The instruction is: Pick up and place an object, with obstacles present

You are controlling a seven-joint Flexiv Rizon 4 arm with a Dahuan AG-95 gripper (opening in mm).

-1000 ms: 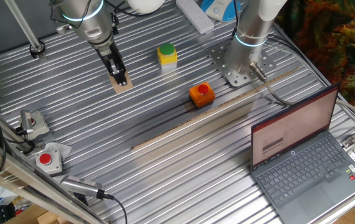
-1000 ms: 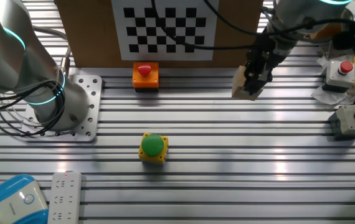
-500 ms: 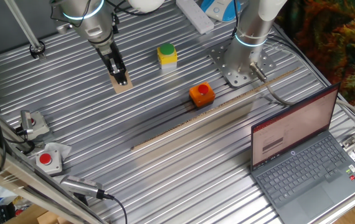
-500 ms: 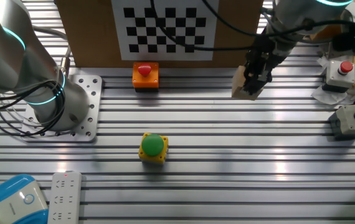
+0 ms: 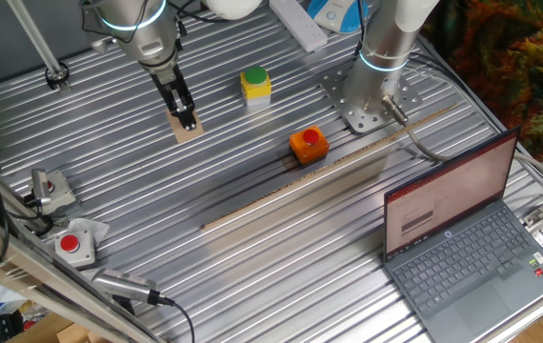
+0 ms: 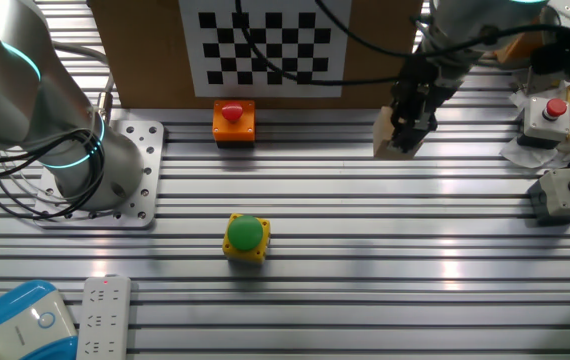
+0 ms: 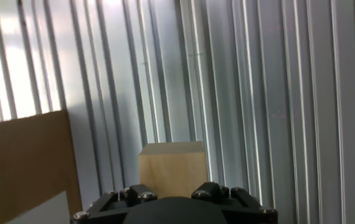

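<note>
The pale tan wooden block (image 5: pixel 191 131) is left of the centre of the ribbed metal table, held between my fingers. It also shows in the other fixed view (image 6: pixel 383 131), in front of the checkerboard panel's right end, and in the hand view (image 7: pixel 171 163) just ahead of the finger mounts. My gripper (image 5: pixel 187 121) points straight down and is shut on the block, which is well above the table surface. The gripper also shows in the other fixed view (image 6: pixel 403 134) and in the hand view (image 7: pixel 171 186). The fingertips themselves are hidden.
An orange box with a red button (image 5: pixel 308 143) and a yellow box with a green button (image 5: pixel 255 84) stand mid-table. The top edge of an upright brown board runs diagonally. A laptop (image 5: pixel 462 238), a second arm's base (image 5: pixel 372 95) and grey button boxes (image 5: pixel 73 243) are around. The board (image 7: pixel 22 168) stands beside the block.
My arm and gripper have hardly moved, with the block still in the fingers. Nothing else has moved.
</note>
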